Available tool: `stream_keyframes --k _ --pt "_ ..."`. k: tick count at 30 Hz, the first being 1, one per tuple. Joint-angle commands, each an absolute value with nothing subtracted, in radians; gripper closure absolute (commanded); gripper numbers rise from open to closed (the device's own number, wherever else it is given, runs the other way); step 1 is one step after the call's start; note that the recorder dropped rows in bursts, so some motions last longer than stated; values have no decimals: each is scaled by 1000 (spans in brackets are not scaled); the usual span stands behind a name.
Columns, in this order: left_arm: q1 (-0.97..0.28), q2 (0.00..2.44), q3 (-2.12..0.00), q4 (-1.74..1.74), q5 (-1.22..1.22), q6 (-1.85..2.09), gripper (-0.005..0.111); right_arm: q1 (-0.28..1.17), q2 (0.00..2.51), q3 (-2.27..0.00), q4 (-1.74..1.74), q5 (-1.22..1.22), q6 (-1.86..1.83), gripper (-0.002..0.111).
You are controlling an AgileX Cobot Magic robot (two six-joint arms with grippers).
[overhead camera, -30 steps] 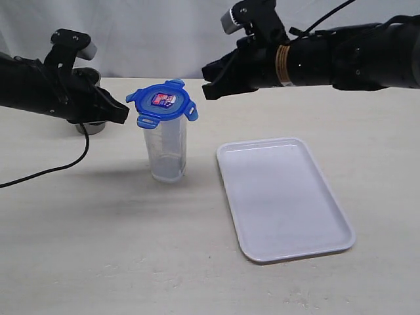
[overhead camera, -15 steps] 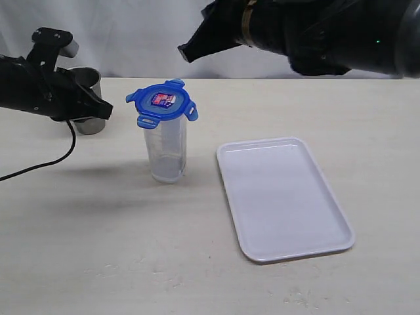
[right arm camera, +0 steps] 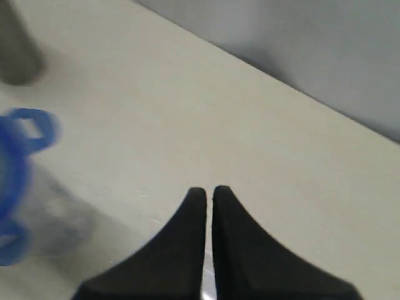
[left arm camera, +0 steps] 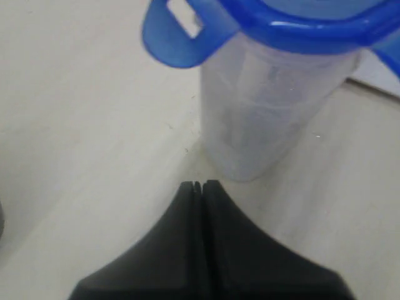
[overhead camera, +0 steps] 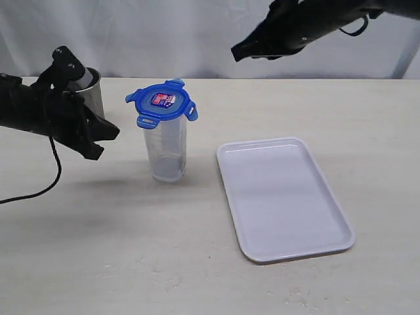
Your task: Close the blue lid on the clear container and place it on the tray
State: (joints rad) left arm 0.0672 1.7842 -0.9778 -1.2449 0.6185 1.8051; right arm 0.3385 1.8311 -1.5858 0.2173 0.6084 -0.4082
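Note:
The blue lid (overhead camera: 162,103) rests tilted on top of the clear container (overhead camera: 166,151), which stands upright on the table left of the tray (overhead camera: 284,197). The lid's snap tabs stick outward. My left gripper (overhead camera: 105,143) is shut and empty, low beside the container on its left and apart from it; in the left wrist view it (left arm camera: 199,185) points at the container's base (left arm camera: 262,119) under the lid (left arm camera: 275,25). My right gripper (overhead camera: 237,52) is shut and empty, high above the table behind the container. The right wrist view shows it (right arm camera: 205,190) over bare table, the lid (right arm camera: 15,187) at the edge.
A grey metal cup (overhead camera: 92,95) stands behind my left arm near the back left. The white tray lies flat with nothing on it. A black cable (overhead camera: 39,187) trails from the left arm over the table.
My left gripper has dropped lower and moved toward the container's side. My right arm has risen and swung back to the right, away from above the lid. Lid and container have not moved.

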Motion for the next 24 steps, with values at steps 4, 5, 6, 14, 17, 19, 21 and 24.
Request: stream_keyframes --k 4,5,6,14,17,19,21,24 --pt "117 1790 -942 -1414 791 2025 107 467 1822 -1744 524 826 -645 104" --pt "121 1790 -941 -1411 805 2025 107 492 1839 -1763 455 826 -582 104" --pt "125 1790 -934 -1411 821 2029 107 517 1861 -1784 391 826 -532 104" --pt "127 1790 -918 -1388 922 2144 107 553 2077 -1981 325 1009 -404 104" --pt "127 1790 -918 -1388 900 2144 107 553 2127 -2023 325 1022 -404 104" --pt "127 1790 -918 -1388 900 2144 107 553 2146 -2033 325 1022 -404 104" --pt "127 1790 -918 -1388 896 2144 107 553 2153 -2035 325 1022 -404 104" --pt "127 1790 -918 -1384 865 2144 107 553 2162 -2035 321 1035 -406 104"
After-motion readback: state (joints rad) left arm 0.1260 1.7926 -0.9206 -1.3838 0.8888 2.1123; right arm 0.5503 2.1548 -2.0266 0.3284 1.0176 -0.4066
